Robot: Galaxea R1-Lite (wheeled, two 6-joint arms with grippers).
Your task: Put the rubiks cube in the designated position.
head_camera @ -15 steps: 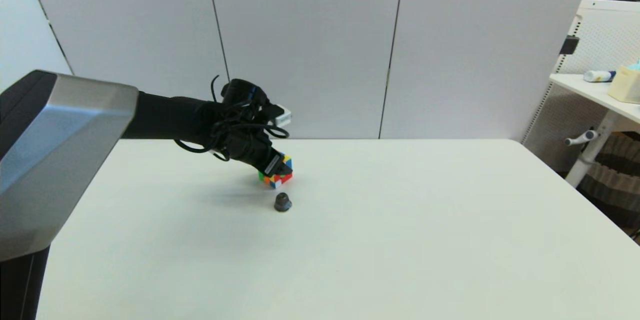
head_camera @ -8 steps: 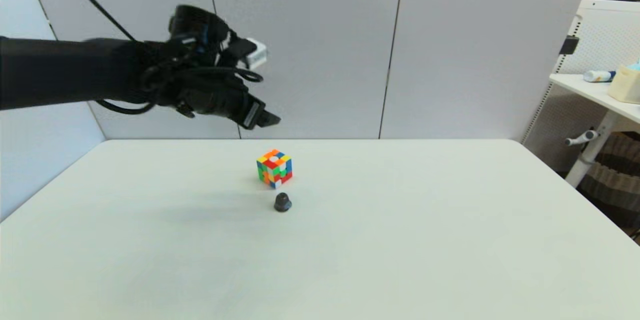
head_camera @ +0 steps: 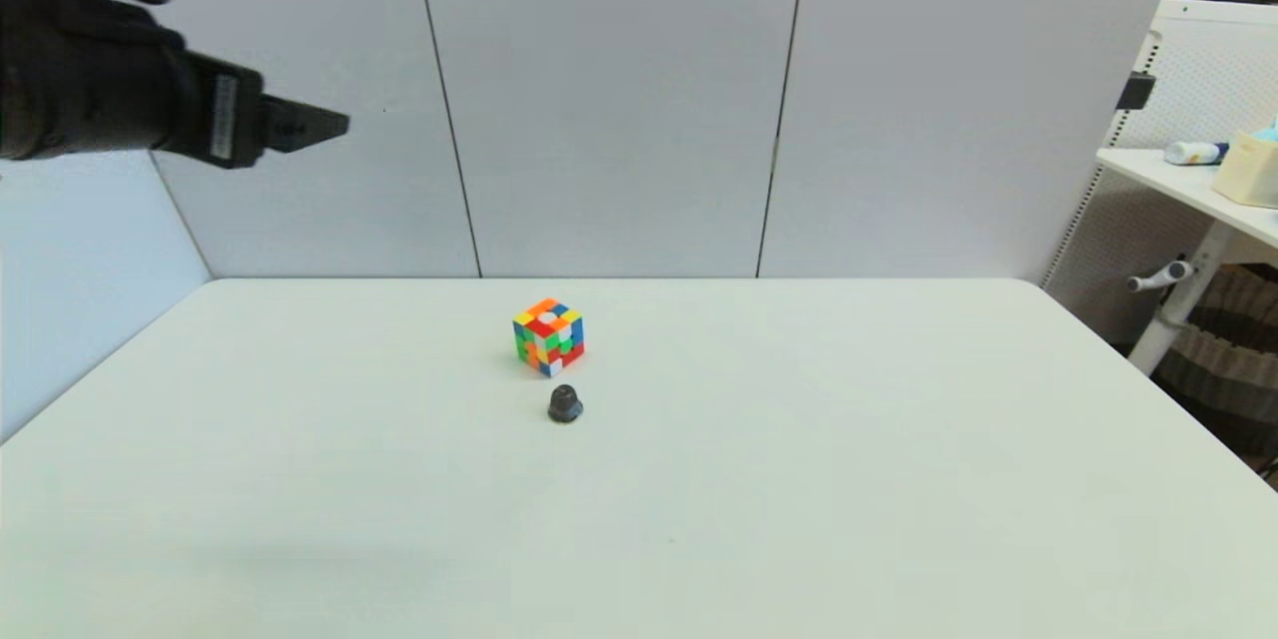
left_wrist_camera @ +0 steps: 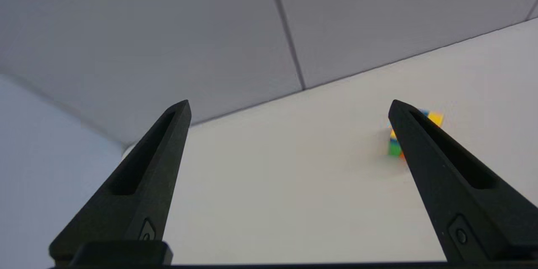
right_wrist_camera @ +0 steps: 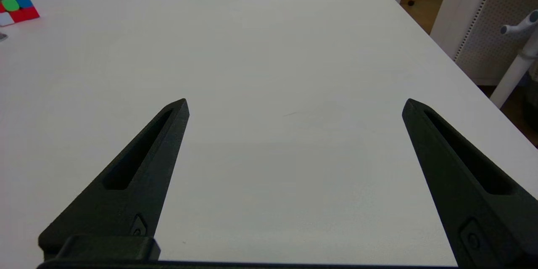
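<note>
**Two open grippers, one cube and a small knob on the table**

One small rubiks cube [head_camera: 548,336] stands on the white table [head_camera: 799,479], in the far middle part of it. It is a 3x3 block with glossy plastic squares in red, orange, yellow, green, blue and white, and it is turned so that one vertical edge faces the robot. Just in front of it, near but apart, sits a small dark grey knob [head_camera: 564,404] with a rounded dome shape and a matte surface. The table top is smooth and plain.

The left gripper [left_wrist_camera: 290,105] is high in the air at the far left, well above the table. Its two long black fingers are pointed wedges of matte plastic; they stand wide apart and hold nothing. The cube is well apart from them, lower and to the right.

The right gripper [right_wrist_camera: 294,105] hovers low over the near right part of the table, its jaws also spread wide and empty. The cube lies far from it, to its left.
</note>
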